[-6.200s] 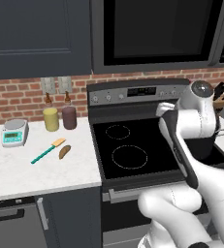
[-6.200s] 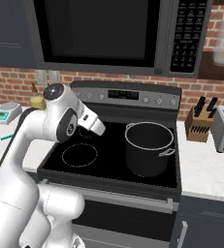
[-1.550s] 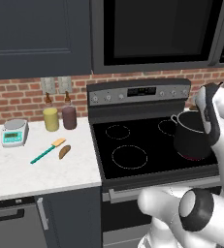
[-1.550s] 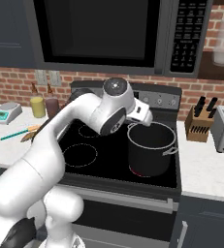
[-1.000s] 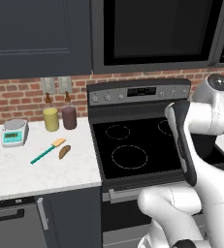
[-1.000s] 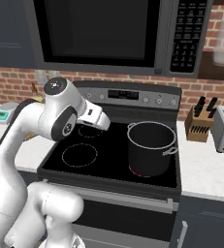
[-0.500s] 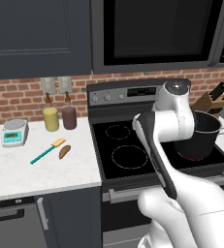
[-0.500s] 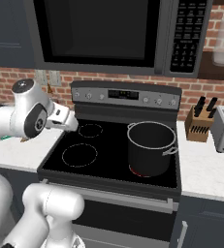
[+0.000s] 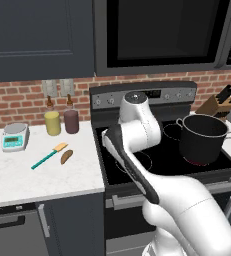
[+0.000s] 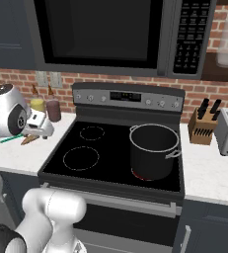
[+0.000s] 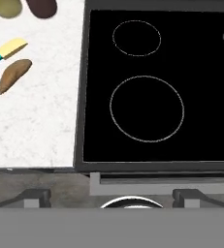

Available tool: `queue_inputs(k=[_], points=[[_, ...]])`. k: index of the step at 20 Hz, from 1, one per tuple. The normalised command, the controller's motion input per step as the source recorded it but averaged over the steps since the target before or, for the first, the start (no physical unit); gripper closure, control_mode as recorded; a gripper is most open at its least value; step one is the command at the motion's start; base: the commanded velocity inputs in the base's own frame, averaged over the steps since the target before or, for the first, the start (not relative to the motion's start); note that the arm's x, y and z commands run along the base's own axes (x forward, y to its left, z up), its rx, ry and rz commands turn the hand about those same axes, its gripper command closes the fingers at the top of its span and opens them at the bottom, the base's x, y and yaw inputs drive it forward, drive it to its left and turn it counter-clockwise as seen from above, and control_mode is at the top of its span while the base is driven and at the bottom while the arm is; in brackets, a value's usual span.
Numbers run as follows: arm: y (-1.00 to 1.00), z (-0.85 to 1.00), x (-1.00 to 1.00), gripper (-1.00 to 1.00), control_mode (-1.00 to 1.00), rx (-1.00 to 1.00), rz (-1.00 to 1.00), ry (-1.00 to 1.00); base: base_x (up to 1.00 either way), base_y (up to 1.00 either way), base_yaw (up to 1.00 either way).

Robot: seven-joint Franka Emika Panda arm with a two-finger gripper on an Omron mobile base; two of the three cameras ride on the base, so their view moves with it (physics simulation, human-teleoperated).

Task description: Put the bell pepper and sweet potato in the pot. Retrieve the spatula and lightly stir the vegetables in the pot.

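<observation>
While pincer (image 11: 111,196) is hanging wide open and holding nothing above stove's front edge, sweet potato (image 9: 66,156) is lying on tabletop (image 9: 37,175) — just beside spatula (image 9: 48,155) head. Pot (image 9: 203,138) is sitting on right front burner — bell pepper unseen.

A white speckled counter (image 9: 62,177) is seen left of a black stove top (image 9: 159,155). On the counter, a sweet potato (image 9: 66,156) is laid just beside the head of a spatula (image 9: 49,155). A scale (image 9: 13,137), a yellow canister (image 9: 52,123) and a maroon canister (image 9: 71,121) are stood by the brick wall. A pot (image 9: 204,139) is set on the stove's right front burner.
</observation>
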Motion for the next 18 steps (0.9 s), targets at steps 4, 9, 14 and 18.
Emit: queue_inputs(k=[4, 9, 14, 18], points=[[1.0, -0.4, 0.3, -1.0, -1.0, 0.0, 0.0, 0.09, 0.0, 0.0, 0.0], [1.0, -0.36, 0.56, -1.0, -1.0, 0.0, 0.0, 0.06, 0.0, 0.0, 0.0], [0.81, -0.34, 0.79, -1.0, -1.0, 0.0, 0.0, 0.05, 0.0, 0.0, 0.0], [0.55, -0.4, 0.77, -1.0, -1.0, 0.0, -0.02, 0.04, 0.0, 0.0, 0.0]])
